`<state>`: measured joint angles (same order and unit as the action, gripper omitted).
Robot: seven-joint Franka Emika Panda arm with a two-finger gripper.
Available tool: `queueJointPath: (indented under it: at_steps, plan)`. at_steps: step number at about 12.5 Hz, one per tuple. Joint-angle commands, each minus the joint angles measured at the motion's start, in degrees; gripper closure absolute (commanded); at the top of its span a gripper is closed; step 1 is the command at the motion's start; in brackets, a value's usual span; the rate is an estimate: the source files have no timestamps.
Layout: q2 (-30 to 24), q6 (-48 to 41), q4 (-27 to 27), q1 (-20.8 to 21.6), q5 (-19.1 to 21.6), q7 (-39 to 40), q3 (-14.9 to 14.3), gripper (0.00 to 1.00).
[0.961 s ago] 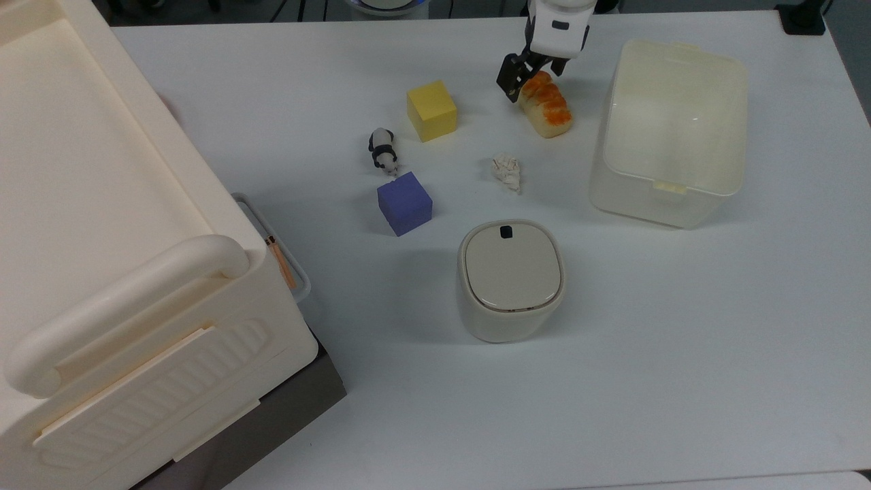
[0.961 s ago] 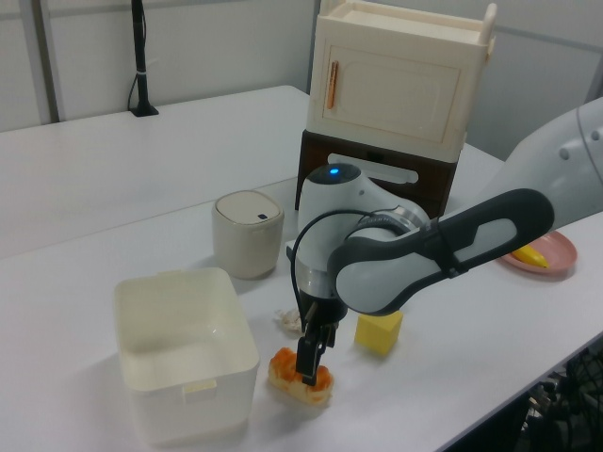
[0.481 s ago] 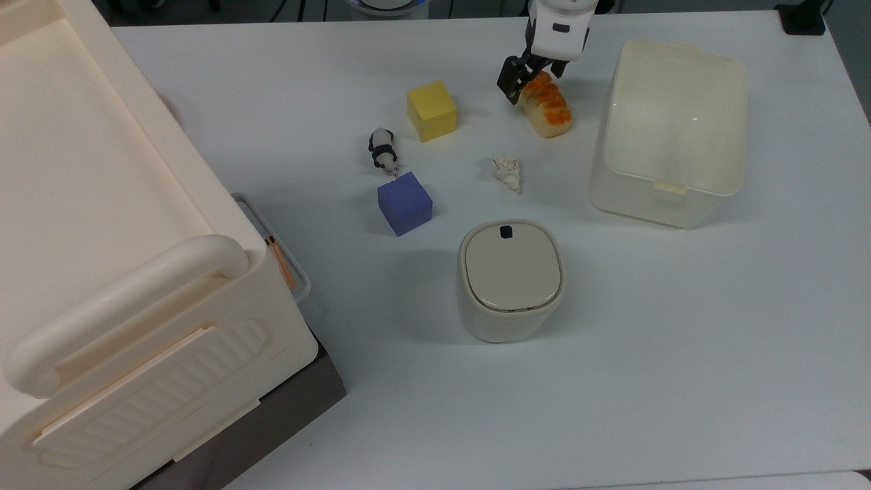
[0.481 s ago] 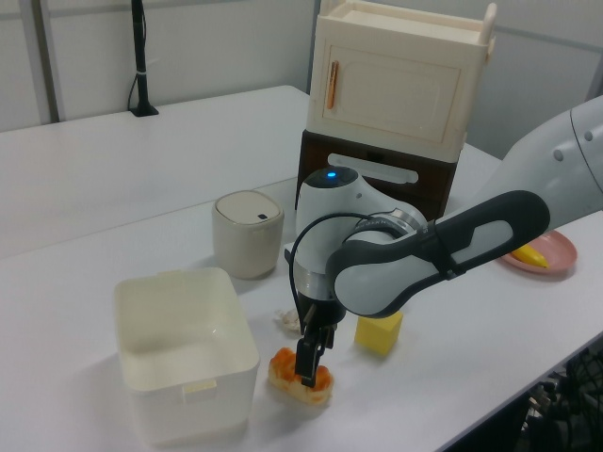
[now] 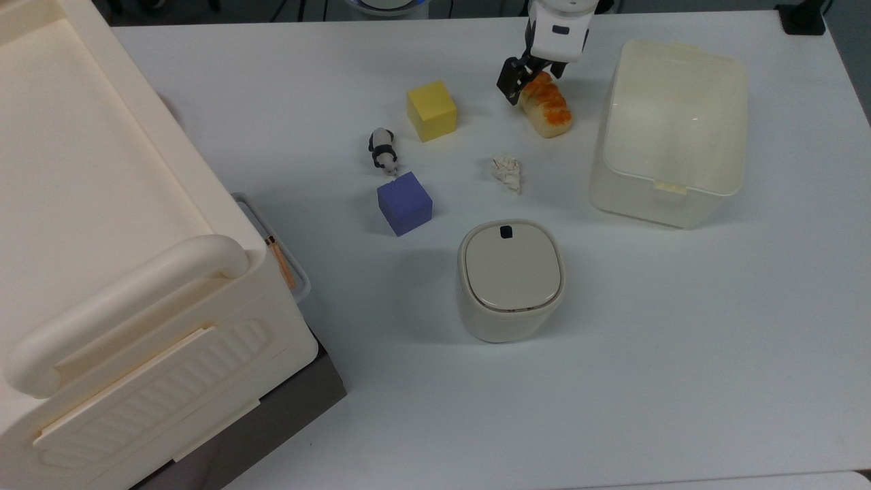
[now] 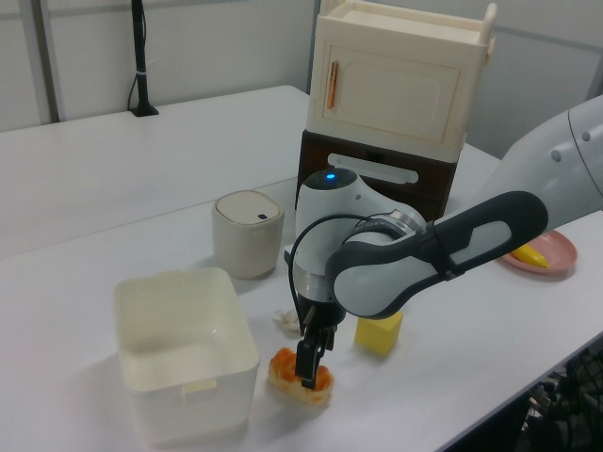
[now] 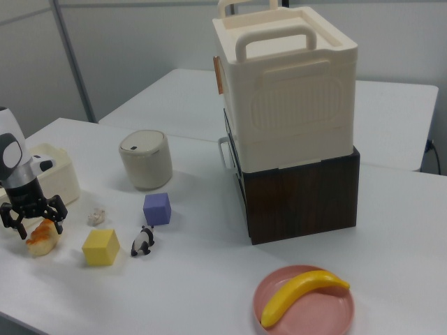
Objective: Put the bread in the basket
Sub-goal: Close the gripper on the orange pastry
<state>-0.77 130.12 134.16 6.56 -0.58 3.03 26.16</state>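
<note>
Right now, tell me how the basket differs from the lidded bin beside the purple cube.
The basket is open-topped and looks empty; the lidded bin is shut by a flat lid with a black dot.
The basket is rectangular and looks wider; the lidded bin is a rounded square, narrower.
The basket's walls look translucent; the lidded bin's look solid.
The bread lies next to the basket, farther from the lidded bin.
Both are cream and stand upright on the table.

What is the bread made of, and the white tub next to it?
The bread looks like a toy, maybe foam or soft plastic: its orange-brown top looks painted and a bit shiny. The tub looks like smooth plastic: its milky walls let some light through.
</note>
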Motion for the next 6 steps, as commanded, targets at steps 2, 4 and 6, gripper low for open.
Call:
queueJointPath:
  at_steps: [2,4,6]
  plan:
    - [1.0,1.8,0.2,0.8,-0.5,3.4,-0.4,0.0]
    - [1.6,1.8,0.2,0.7,-0.6,3.6,-0.4,0.0]
    - [1.6,1.8,0.2,0.7,-0.6,3.6,-0.4,0.09]
